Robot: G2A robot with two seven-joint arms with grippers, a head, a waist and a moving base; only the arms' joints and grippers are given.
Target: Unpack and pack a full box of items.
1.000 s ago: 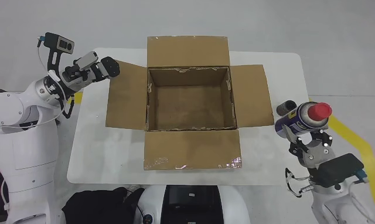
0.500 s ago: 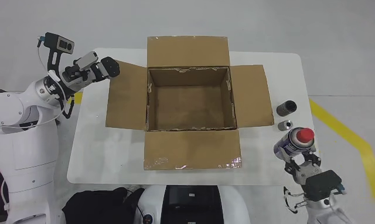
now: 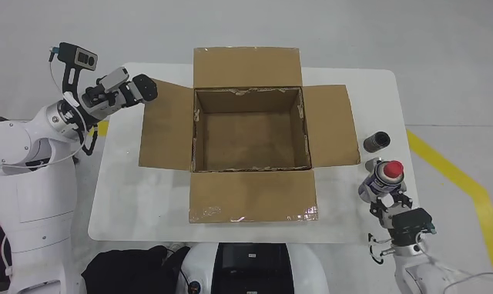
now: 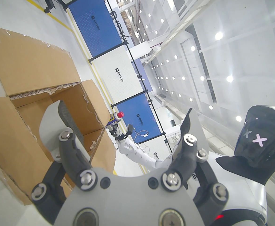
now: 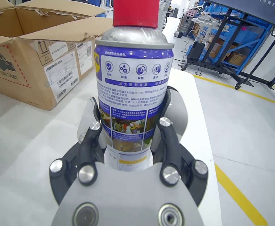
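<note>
The left gripper [image 3: 145, 88] hung over the far left corner of the table [image 3: 123, 209], its fingers spread apart. The cardboard box [image 3: 254, 195] sat mid-table with all four flaps folded outward. Right of its right flap lay a dark cylinder [image 3: 377, 141]. Just nearer than that, by the table's right edge, the right gripper [image 5: 131, 108] was clamped on the lower body of an upright red-capped spray can [image 3: 383, 176].
</note>
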